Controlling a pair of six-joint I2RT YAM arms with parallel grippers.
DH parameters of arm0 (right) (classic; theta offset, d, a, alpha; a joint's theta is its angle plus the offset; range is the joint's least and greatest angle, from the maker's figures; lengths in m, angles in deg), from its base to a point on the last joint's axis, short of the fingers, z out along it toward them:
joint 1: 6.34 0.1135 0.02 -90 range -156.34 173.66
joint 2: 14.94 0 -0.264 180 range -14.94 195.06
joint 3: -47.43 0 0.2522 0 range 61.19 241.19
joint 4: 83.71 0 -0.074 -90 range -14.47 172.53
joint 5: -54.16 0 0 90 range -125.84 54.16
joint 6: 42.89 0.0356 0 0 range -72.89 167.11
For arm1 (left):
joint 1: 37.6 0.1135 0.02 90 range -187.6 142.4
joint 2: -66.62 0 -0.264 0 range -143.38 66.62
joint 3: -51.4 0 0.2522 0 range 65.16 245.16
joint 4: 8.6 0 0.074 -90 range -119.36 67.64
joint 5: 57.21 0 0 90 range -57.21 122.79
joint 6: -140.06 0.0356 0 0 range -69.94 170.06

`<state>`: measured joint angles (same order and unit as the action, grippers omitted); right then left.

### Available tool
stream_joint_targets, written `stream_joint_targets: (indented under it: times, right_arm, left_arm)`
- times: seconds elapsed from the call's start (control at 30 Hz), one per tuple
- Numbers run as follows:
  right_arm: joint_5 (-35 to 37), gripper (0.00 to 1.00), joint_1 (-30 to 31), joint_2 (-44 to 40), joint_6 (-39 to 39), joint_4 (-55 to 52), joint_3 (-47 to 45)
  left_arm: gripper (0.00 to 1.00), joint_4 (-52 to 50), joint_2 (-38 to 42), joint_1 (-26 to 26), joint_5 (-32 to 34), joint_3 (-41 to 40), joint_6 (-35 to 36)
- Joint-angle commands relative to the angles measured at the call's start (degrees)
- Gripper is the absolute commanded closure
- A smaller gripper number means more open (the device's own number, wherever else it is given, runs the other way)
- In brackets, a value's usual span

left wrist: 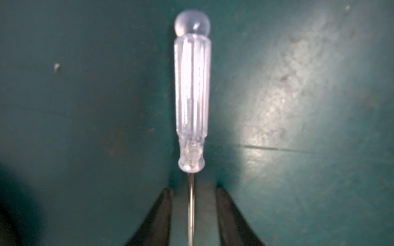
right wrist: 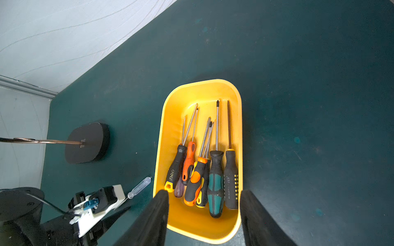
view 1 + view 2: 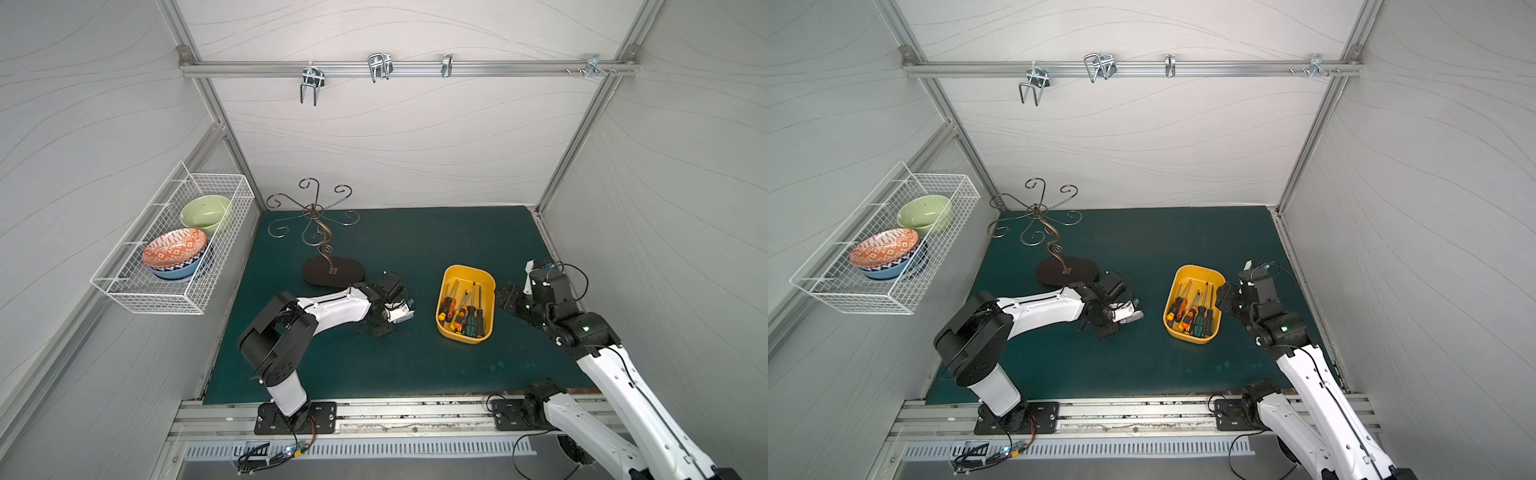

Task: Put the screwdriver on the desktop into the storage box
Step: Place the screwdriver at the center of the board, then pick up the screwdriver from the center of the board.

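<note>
Straddling the screwdriver (image 1: 193, 89) shaft: left gripper (image 1: 193, 191) is low over the desktop (image 3: 415, 249). Its jaws stand apart with a gap on each side of the thin shaft, so no grip. Screwdriver lies flat on the desktop, clear handle pointing away from the fingers toward the box (image 2: 170, 119). Handle end is near the box wall, not touching. Not in the box. Box sits between the two arms and holds several other drivers (image 2: 215, 170), handles toward the robot. Right gripper (image 2: 204, 192) hangs just beside the box's right rim, jaws spread wide, nothing between them. Stand (image 3: 332, 270) is behind the left arm. Left wrist view is blurred.
</note>
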<state>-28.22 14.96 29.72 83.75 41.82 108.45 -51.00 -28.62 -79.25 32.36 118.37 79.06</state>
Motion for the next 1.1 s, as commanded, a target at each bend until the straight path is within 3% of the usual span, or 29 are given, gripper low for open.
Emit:
stream_joint_targets:
  times: [0.0, 0.2, 0.33, 0.57, 0.87, 1.07]
  right_arm:
    - [-2.81, 0.43, 0.71, 2.13, -2.57, 1.96, -0.47]
    - [-6.19, 0.42, 5.44, 11.52, -17.12, 5.61, 4.93]
    - [-11.04, 0.41, 10.8, 19.14, -31.73, 6.75, 9.34]
    - [-20.63, 0.34, 26.03, 33.1, -64.56, 5.25, 14.3]
    - [-23.66, 0.37, 28.9, 56.5, -73.64, -0.62, 28.97]
    - [-21.4, 0.39, 30.27, 65.02, -75.27, -1.86, 35.24]
  left_arm:
    - [0.51, 3.93, 5.82, 0.02, -0.87, -2.42, -1.81]
    - [0.42, 14.57, 22.95, 2.62, -1.61, -8.26, -12.59]
    - [0.37, 23.11, 36.27, 3.56, 7.79, -15.57, -25.18]
    - [0.26, 14.5, 53.9, 9.65, 21.68, -22.05, -55.45]
    - [0.2, -0.7, 64.05, 15.01, 28.88, -26.6, -78.25]
    - [0.2, -1.59, 66.06, 16.69, 27.87, -28.77, -82.06]
